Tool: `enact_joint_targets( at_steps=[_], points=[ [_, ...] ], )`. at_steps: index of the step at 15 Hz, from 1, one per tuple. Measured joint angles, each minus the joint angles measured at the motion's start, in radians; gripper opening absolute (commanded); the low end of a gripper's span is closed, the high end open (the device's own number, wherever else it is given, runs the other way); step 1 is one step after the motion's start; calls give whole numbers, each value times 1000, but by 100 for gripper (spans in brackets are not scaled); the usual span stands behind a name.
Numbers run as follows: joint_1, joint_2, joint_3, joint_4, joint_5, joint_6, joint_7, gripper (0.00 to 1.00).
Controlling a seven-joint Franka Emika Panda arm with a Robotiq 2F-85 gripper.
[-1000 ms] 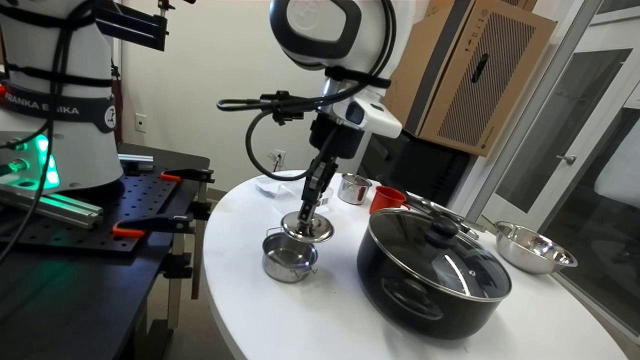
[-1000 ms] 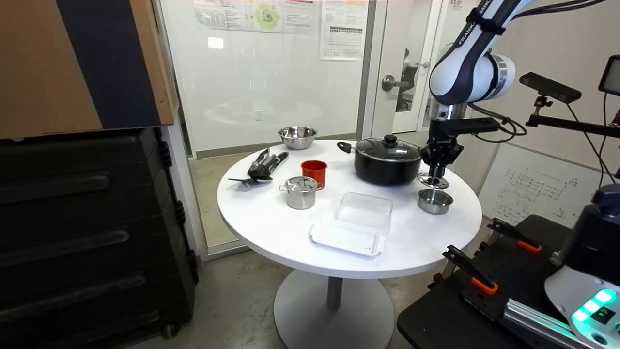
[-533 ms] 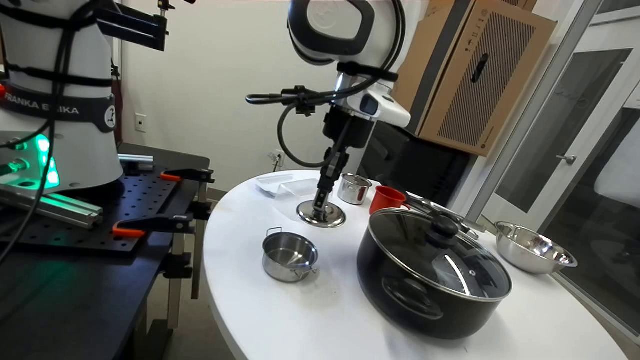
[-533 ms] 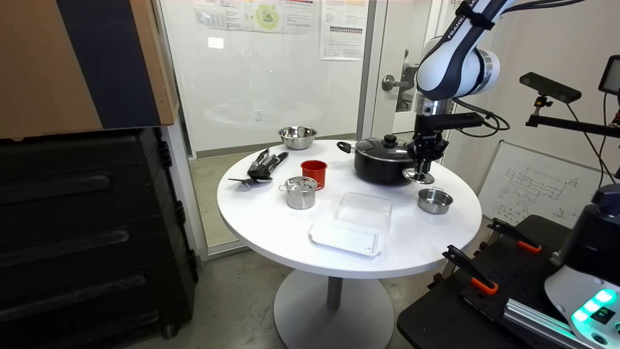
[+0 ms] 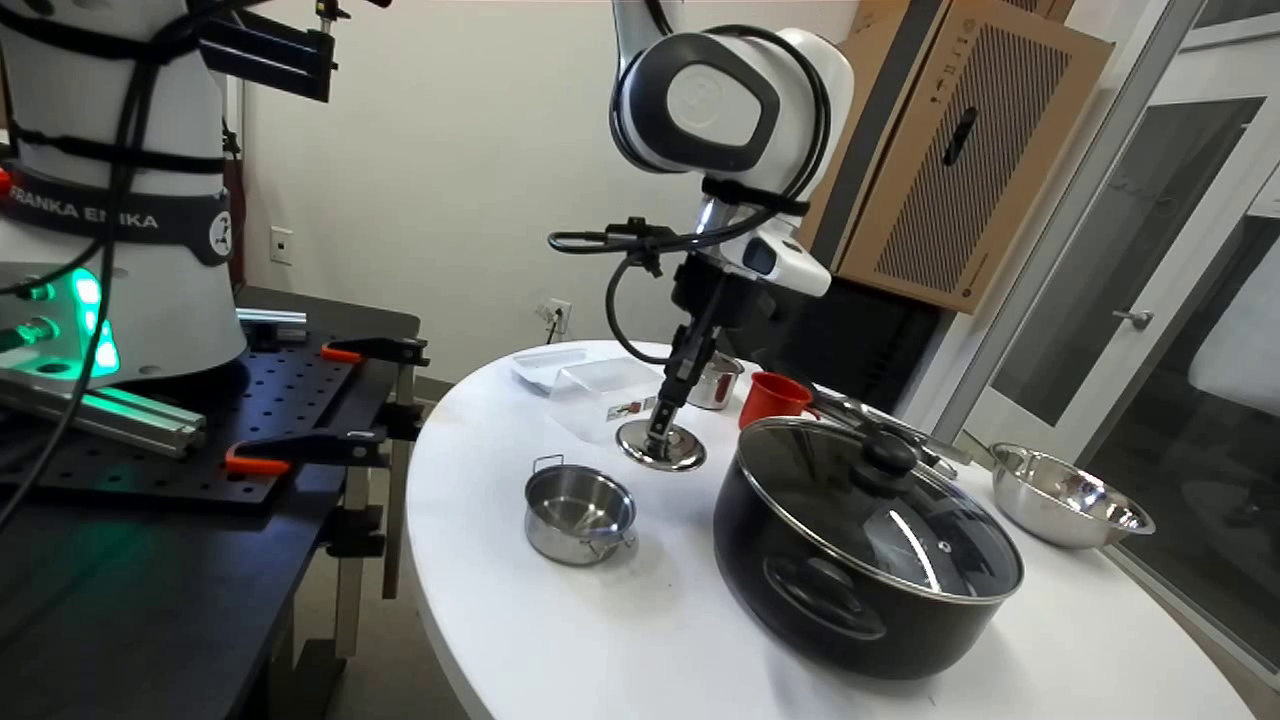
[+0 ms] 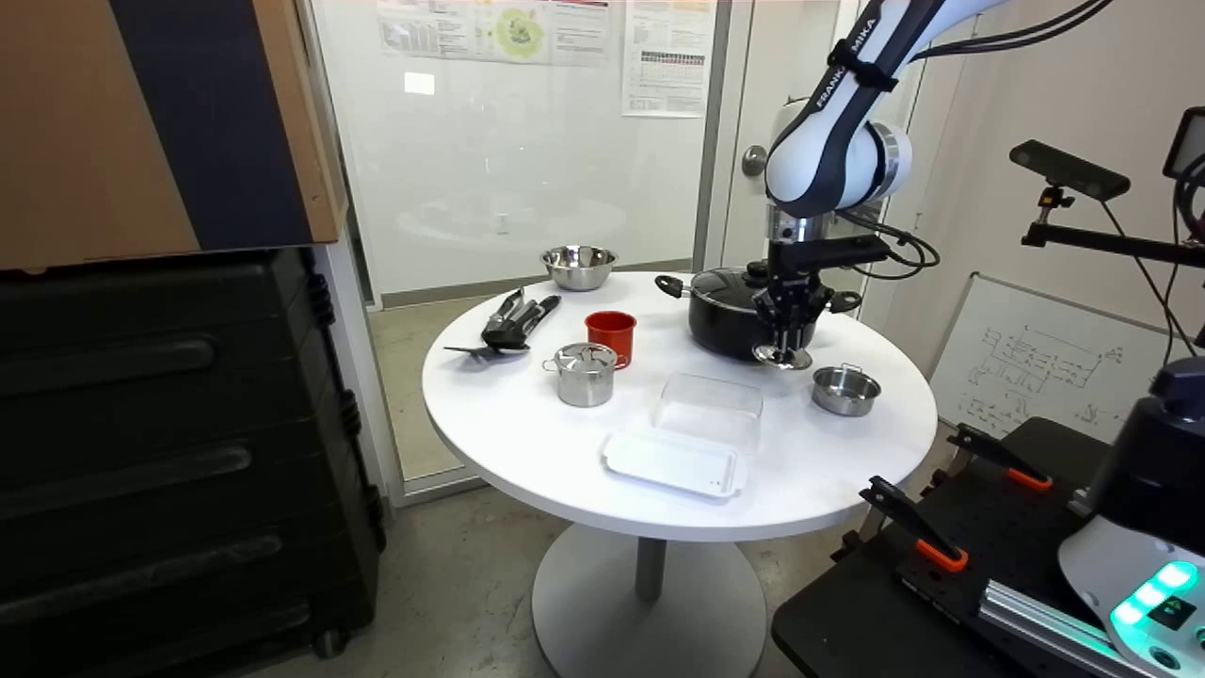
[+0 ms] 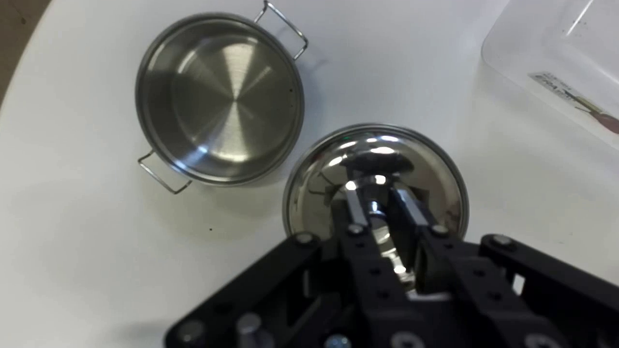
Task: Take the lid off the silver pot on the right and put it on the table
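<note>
The shiny round lid [image 5: 661, 452] is held level by my gripper [image 5: 662, 418], whose fingers are shut on its centre knob. The lid also shows in an exterior view [image 6: 779, 359] and in the wrist view [image 7: 382, 159]. It hangs beside the small silver pot, apart from it, and seems to be above the white table [image 5: 590, 640]; its exact height is hard to tell. The silver pot [image 5: 570, 540] stands open and empty on the table with its wire handles out. It also shows in the wrist view [image 7: 217, 121]. The fingers [image 7: 375, 203] hide the knob partly.
The big black pot [image 5: 830, 600] with its glass lid stands close to the held lid. A clear plastic box [image 6: 708, 414] and white tray [image 6: 673, 461] lie nearby. A red mug [image 6: 610, 337], another lidded silver pot [image 6: 585, 381], utensils [image 6: 513, 325] and a silver bowl [image 6: 578, 270] stand farther off.
My gripper has carried the lid sideways from over the silver pot's rim to beside the pot, nearer the black pot. In the last half second it has come down a little.
</note>
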Motion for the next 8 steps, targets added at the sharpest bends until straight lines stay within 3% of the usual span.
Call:
enact_joint_targets(
  at_steps=[8],
  points=[
    [37,77,1,24,4,-7,5,5]
  ],
)
